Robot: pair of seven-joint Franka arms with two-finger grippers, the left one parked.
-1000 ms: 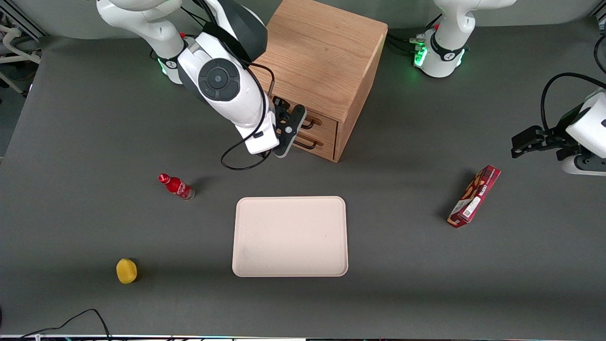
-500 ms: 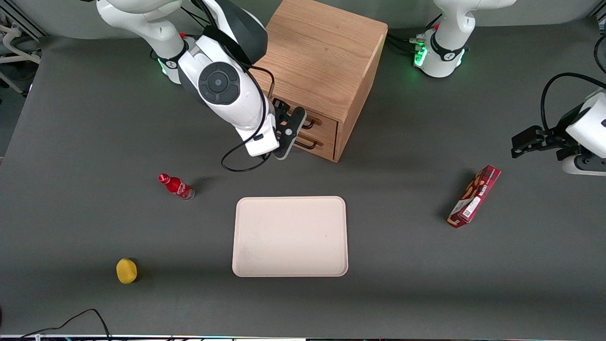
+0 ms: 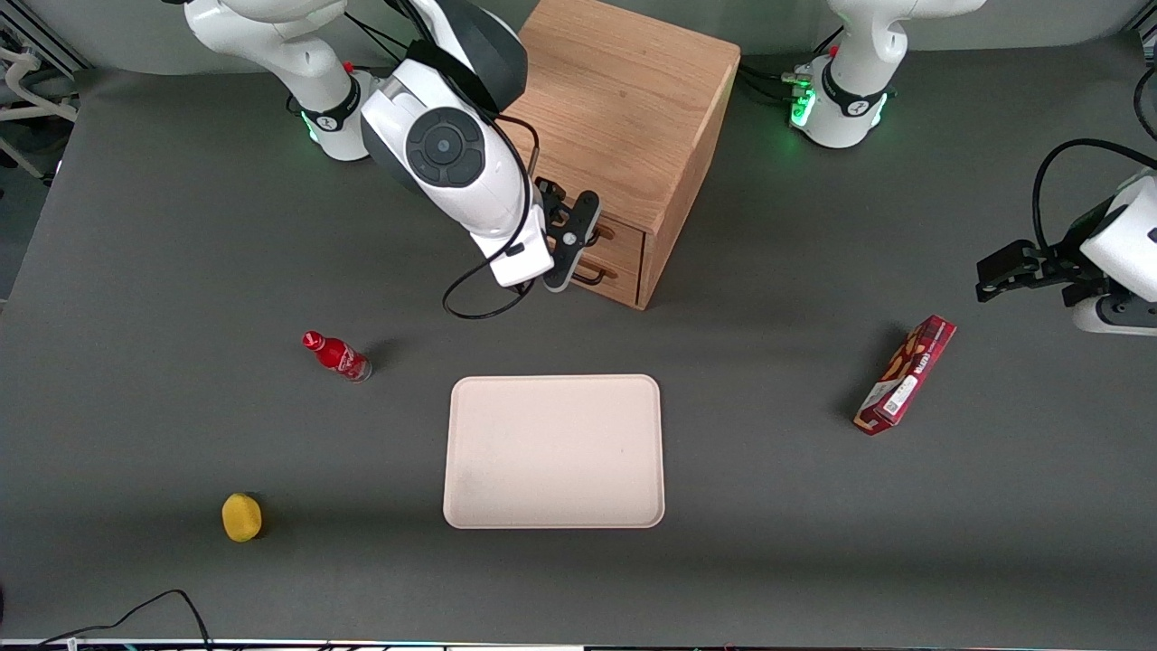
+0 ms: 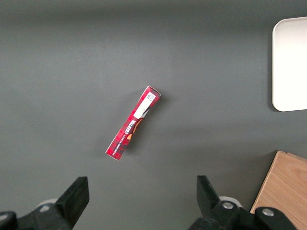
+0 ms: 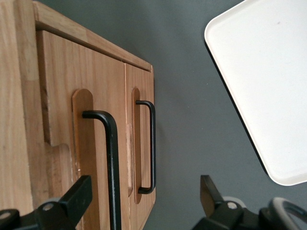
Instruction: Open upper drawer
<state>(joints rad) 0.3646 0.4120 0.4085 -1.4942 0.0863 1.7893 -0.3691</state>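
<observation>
The wooden cabinet point(image 3: 624, 99) stands at the back of the table, its two drawers facing the front camera. The upper drawer point(image 3: 625, 237) looks shut, with its black wire handle point(image 3: 604, 232) above the bottom drawer's handle point(image 3: 589, 274). My right gripper point(image 3: 571, 240) hangs open just in front of the drawer fronts, touching nothing. In the right wrist view the upper drawer's front point(image 5: 62, 100) and its handle point(image 5: 112, 163) are close up. That handle runs between my gripper's point(image 5: 144, 201) spread fingers point(image 5: 79, 196), with the bottom drawer's handle point(image 5: 152, 143) beside it.
A cream tray point(image 3: 553, 450) lies nearer the front camera than the cabinet and also shows in the right wrist view point(image 5: 268, 72). A red bottle point(image 3: 336, 355) and a yellow object point(image 3: 241, 516) sit toward the working arm's end. A red box point(image 3: 906, 374) lies toward the parked arm's end.
My right arm has swung sideways toward the cabinet, bringing the open gripper closer in front of the drawer handles. The drawers have not moved.
</observation>
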